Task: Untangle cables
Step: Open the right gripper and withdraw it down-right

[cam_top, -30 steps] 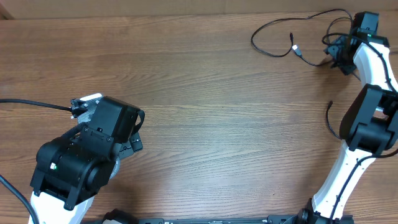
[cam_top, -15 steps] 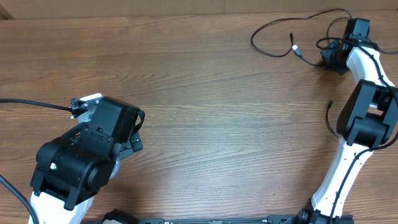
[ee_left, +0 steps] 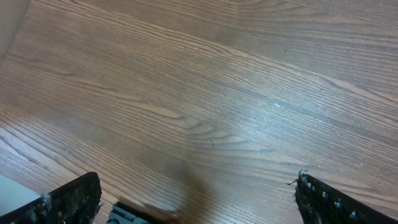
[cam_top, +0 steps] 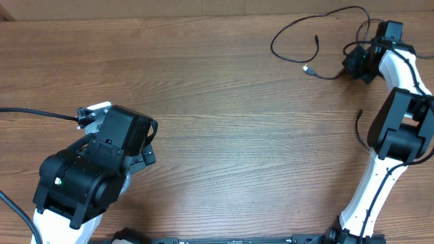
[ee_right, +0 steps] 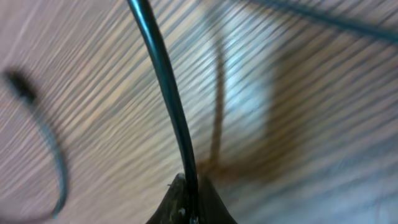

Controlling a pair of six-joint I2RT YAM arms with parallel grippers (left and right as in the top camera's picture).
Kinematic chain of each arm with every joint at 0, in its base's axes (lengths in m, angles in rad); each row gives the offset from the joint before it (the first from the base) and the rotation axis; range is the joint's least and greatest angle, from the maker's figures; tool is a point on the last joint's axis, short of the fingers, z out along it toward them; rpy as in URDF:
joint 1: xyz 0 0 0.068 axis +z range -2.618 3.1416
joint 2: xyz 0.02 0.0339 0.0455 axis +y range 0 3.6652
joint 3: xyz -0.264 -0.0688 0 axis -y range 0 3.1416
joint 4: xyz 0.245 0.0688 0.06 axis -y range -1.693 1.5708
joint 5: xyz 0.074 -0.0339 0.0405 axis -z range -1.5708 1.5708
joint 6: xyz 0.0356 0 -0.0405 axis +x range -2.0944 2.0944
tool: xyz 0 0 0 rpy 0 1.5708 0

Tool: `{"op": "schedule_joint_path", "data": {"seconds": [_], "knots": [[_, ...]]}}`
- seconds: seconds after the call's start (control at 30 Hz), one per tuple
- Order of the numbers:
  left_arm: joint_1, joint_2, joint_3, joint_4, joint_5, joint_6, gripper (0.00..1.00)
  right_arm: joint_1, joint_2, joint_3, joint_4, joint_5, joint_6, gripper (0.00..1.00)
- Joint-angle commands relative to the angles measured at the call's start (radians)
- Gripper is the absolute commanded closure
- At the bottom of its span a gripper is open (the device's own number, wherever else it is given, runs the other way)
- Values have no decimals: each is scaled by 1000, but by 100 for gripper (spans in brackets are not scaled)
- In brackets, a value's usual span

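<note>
Starting at the left, the left gripper [ee_left: 199, 202] is being held high over bare wood near the table's [cam_top: 224, 102] front-left corner, its jaws spread wide apart and nothing between them. In the left wrist view only wood grain is being shown between the two fingertips [ee_left: 71, 199], so no cable is being touched on this side. The arm is probably being parked there so that the work at the far end is not being crowded. A thick black wire [cam_top: 34, 113] is being trailed off to the left edge from this arm; it belongs to the rig and not to the task.

Across the middle of the table nothing is being handled.

At the far right, near the back edge, the cables [cam_top: 272, 46] are being spread in a loose open loop, with a silver tip [cam_top: 308, 68] lying on the wood and a second small plug end [cam_top: 317, 39] lying inside the loop. The right gripper [cam_top: 354, 64] is being pressed together on one strand just right of that tip. In the right wrist view a single black cord [ee_right: 163, 81] is being pinched between the closed fingers and is rising away from them. By judgement, the strand is being gripped close to its end so that it can be drawn clear of the loop.
</note>
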Motion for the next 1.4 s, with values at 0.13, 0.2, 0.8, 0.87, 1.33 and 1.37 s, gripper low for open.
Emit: {"op": "schedule_joint_path", "data": {"seconds": [0.13,0.2,0.8,0.87,1.33,1.37], "knots": [[4,-1,2,2,-21,-14,0,97,-106,10,-166,-121,-171,96],[4,-1,2,2,-21,-14,0,125,-106,10,-175,-121,-171,96],[4,-1,2,2,-21,-14,0,167,-530,112,-525,156,-87,0],[4,0,2,2,-21,-14,0,179,-610,112,-614,156,-87,0],[4,-1,2,2,-21,-14,0,204,-1065,109,-890,36,-87,0],[4,0,2,2,-21,-14,0,204,-1094,109,-890,25,-87,0]]}}
